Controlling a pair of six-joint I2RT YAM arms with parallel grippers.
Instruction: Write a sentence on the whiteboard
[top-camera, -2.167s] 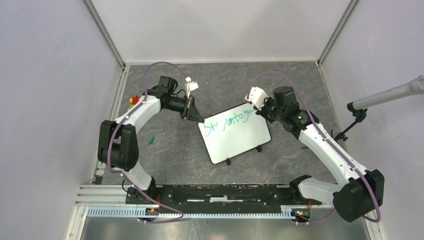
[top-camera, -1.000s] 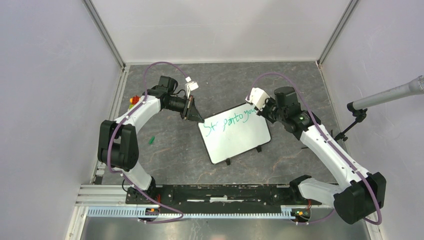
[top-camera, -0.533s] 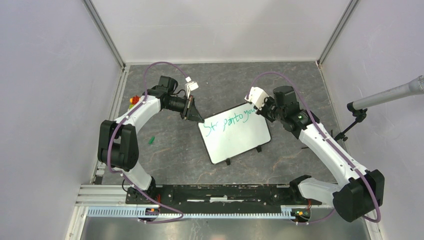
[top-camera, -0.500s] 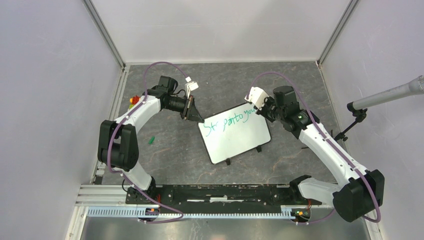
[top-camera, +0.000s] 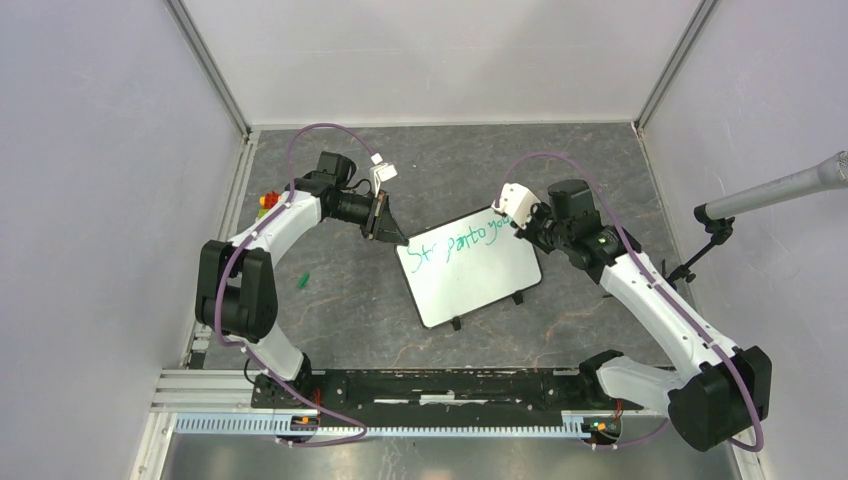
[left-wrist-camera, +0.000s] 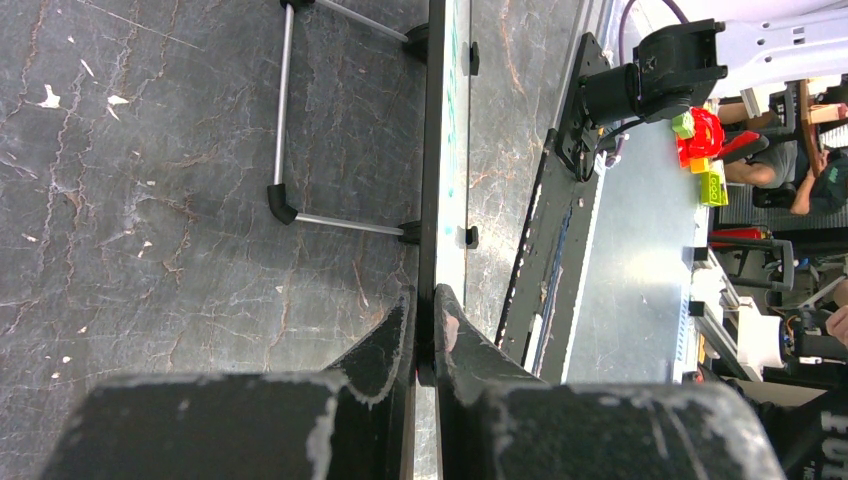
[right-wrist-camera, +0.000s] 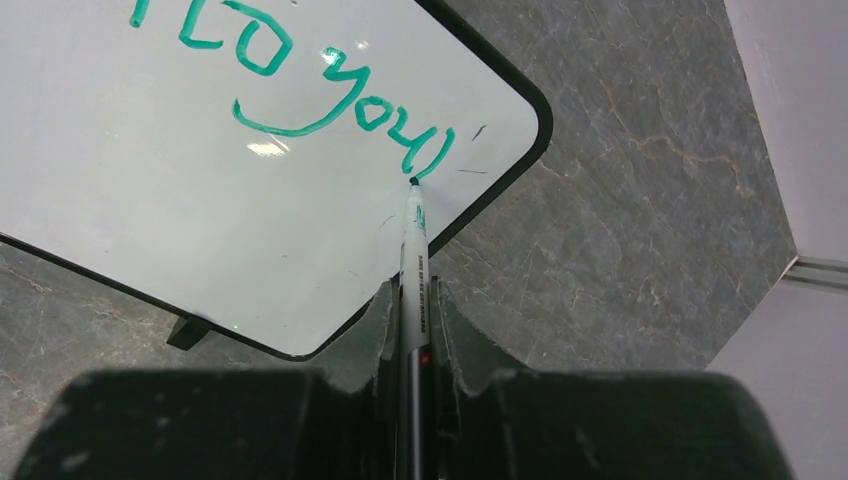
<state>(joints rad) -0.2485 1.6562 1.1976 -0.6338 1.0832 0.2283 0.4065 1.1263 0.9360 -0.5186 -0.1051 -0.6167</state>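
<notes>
Bits of red and yellow (top-camera: 267, 200), too small to make out, are lying at the left edge of the table, and a small green piece (top-camera: 302, 280) is lying on the grey surface a little nearer the front edge. Beside them, the left arm is reaching toward the middle of the table, where the left gripper (left-wrist-camera: 424, 320) is pinching the whiteboard (top-camera: 470, 275) by its far-left corner. In the left wrist view the board is showing edge-on as a thin dark strip, with one black finger pressing on each side of the frame. The whiteboard is standing about mid-table on its wire stand (left-wrist-camera: 285, 110), skewed so that its top edge is running toward the far-right corner. The sentence (top-camera: 462, 240) is running in green along the upper part of the white surface. The right wrist view is showing it ending in "you" and two short curved strokes. The right gripper (right-wrist-camera: 412, 300) is clamping a marker (right-wrist-camera: 414, 260) between its fingers. The marker's green tip is touching the board at the foot of the last stroke, close to the board's far-right rounded corner. A grey pole with a black clamp is poking in over the right edge of the table.
</notes>
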